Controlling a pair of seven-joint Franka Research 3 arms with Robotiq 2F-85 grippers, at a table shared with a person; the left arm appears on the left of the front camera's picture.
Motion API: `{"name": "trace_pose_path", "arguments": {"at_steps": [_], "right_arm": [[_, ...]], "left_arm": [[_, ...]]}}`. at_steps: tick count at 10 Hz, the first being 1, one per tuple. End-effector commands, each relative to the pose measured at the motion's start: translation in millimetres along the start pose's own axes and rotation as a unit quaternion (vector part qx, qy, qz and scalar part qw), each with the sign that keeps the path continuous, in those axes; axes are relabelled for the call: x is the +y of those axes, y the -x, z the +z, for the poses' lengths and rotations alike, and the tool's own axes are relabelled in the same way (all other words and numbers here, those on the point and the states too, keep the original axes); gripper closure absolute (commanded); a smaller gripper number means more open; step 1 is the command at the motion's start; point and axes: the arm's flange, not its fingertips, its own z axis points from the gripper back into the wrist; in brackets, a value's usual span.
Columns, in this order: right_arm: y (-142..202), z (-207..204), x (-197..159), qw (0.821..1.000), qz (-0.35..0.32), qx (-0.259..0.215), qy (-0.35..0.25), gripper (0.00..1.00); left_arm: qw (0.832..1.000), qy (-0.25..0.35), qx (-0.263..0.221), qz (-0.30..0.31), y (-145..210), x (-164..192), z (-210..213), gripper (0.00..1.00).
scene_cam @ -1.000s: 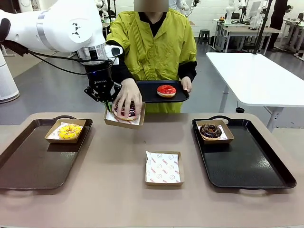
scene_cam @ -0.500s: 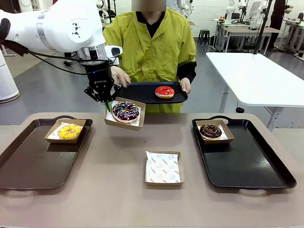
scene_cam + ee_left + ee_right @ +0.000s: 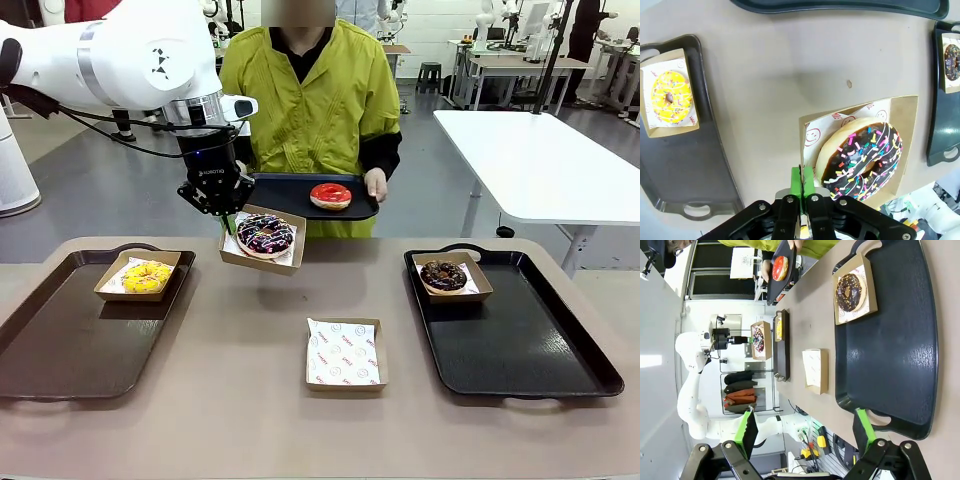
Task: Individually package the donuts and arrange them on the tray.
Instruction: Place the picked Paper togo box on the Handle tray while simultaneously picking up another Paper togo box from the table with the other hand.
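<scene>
Purple donut [image 3: 265,234] with sprinkles lies in a cardboard box [image 3: 262,264] that hangs above the table [image 3: 250,400], upper left of centre in the front view. The left gripper [image 3: 229,220] has its green pads pinched together on one edge of that box, and nothing else supports it. At the left, a yellow donut [image 3: 147,276] sits boxed on the left tray [image 3: 60,350]. At the right, a chocolate donut [image 3: 443,275] sits boxed on the right tray [image 3: 540,350]. A red donut [image 3: 330,195] lies unboxed on a small tray [image 3: 280,190] held by the person at top centre. An empty box [image 3: 343,353] waits at centre. The right gripper [image 3: 805,432] has its fingers spread wide with nothing between them. The likely risk is that the donut's weight tips the box about its thin pinched edge. The donut could then slide out, or the cardboard could slip free, most likely during a quick swing.
</scene>
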Motion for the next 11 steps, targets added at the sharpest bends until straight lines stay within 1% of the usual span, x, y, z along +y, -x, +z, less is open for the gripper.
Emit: {"name": "trace_pose_path", "arguments": {"at_steps": [1, 2, 3, 5, 7, 8, 9, 11], "right_arm": [[0.0, 0.0, 0.0, 1.000, 0.000, 0.000, 0.000, 0.00], [-2.5, -16.0, 16.9, 1.000, 0.005, 0.013, 0.028, 0.00], [-7.3, -35.9, 38.4, 0.997, 0.004, 0.039, 0.068, 0.00], [-17.0, -75.3, 81.6, 0.989, 0.005, 0.079, 0.129, 0.00], [-14.1, -132.1, 129.9, 0.974, 0.019, 0.103, 0.200, 0.00], [-7.5, -162.3, 146.1, 0.966, 0.029, 0.111, 0.232, 0.00], [-0.9, -191.9, 157.3, 0.957, 0.039, 0.114, 0.264, 0.00], [8.3, -240.8, 164.0, 0.943, 0.053, 0.110, 0.311, 0.00]], "left_arm": [[1.000, 0.000, 0.000, 0.000, 0.0, 0.0, 0.0, 0.99], [1.000, -0.011, -0.002, -0.012, 5.4, 7.4, 11.0, 0.99], [0.999, -0.018, -0.009, -0.027, 18.9, 21.0, 29.0, 0.99], [0.998, -0.006, 0.007, -0.063, 43.4, 54.9, 58.5, 0.99], [0.998, -0.022, 0.010, -0.055, 63.3, 96.2, 73.1, 0.99], [0.998, -0.029, 0.009, -0.049, 71.4, 114.5, 74.2, 0.99], [0.999, -0.033, 0.008, -0.037, 76.7, 133.0, 72.0, 0.99], [1.000, -0.019, 0.014, -0.003, 84.5, 167.8, 58.3, 0.99]]}}
